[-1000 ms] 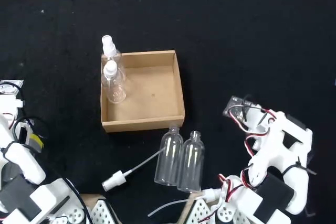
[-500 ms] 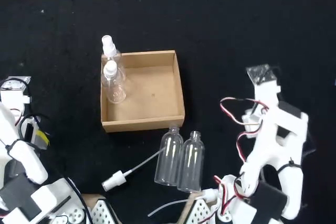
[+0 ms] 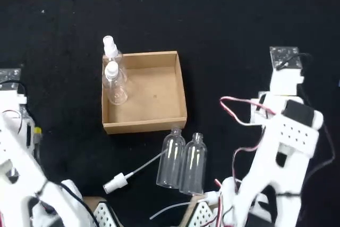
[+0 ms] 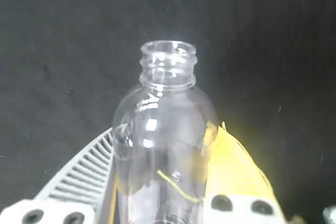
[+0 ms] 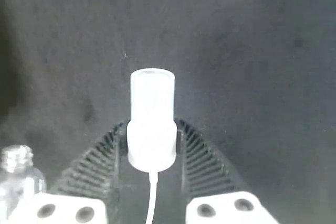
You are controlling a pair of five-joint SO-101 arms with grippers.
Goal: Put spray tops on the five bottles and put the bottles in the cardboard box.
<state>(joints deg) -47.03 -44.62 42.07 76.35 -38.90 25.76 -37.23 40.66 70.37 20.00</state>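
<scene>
My left gripper (image 4: 160,171) is shut on a clear open-necked bottle (image 4: 164,145), held at the table's left edge (image 3: 24,126). At the right side of the table my right gripper (image 5: 152,145) is shut on a white spray top (image 5: 151,121) whose thin tube hangs down. The cardboard box (image 3: 180,86) holds two capped bottles (image 3: 112,75) leaning in its far left corner. Two uncapped bottles (image 3: 183,160) lie side by side just in front of the box. A loose spray top (image 3: 118,182) with its tube lies to their left.
Another thin tube (image 3: 170,208) lies near the front edge between the arm bases. Red and white cables (image 3: 239,118) loop off the right arm. Black tabletop (image 3: 223,35) stretches behind and right of the box.
The right arm has risen and swung toward the far right, away from the lying bottles. The left arm has also lifted and shifted further left.
</scene>
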